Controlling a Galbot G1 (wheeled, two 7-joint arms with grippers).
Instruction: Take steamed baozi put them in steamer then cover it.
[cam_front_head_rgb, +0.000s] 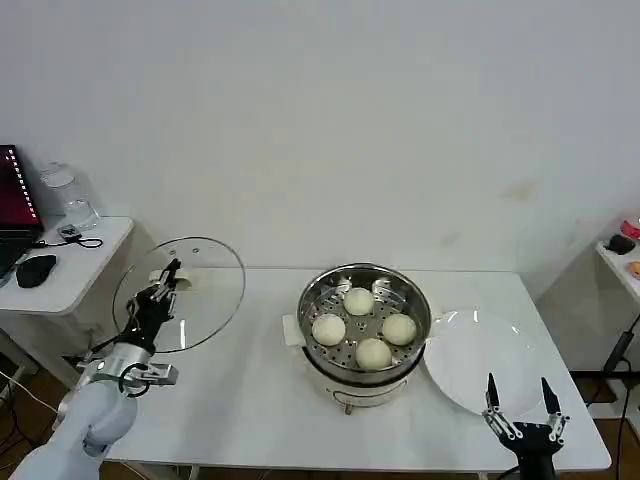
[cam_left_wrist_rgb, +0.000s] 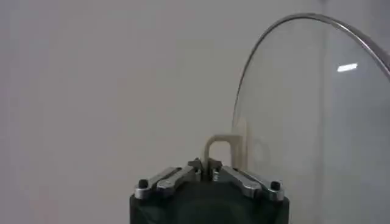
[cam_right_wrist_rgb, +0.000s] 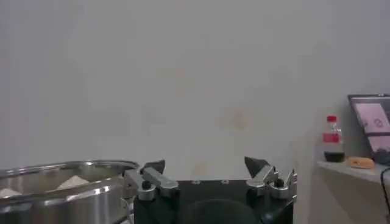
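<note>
Four baozi (cam_front_head_rgb: 359, 300) sit in the steamer (cam_front_head_rgb: 366, 281). Left gripper (cam_front_head_rgb: 166, 281) pinches the lid (cam_front_head_rgb: 180, 294) handle, raised for covering. Right gripper (cam_front_head_rgb: 520, 397) waits spread, empty, by the plate (cam_front_head_rgb: 480, 360).

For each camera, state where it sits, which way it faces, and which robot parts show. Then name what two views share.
Head: on the head, looking down at table, steamer with four baozi, plate; both arms show.
Left wrist: behind left pincer, facing the wall; it is shut on the lid handle.
Right wrist: behind open right pincer, facing the wall.
Shared: steamer in head and right wrist views.
</note>
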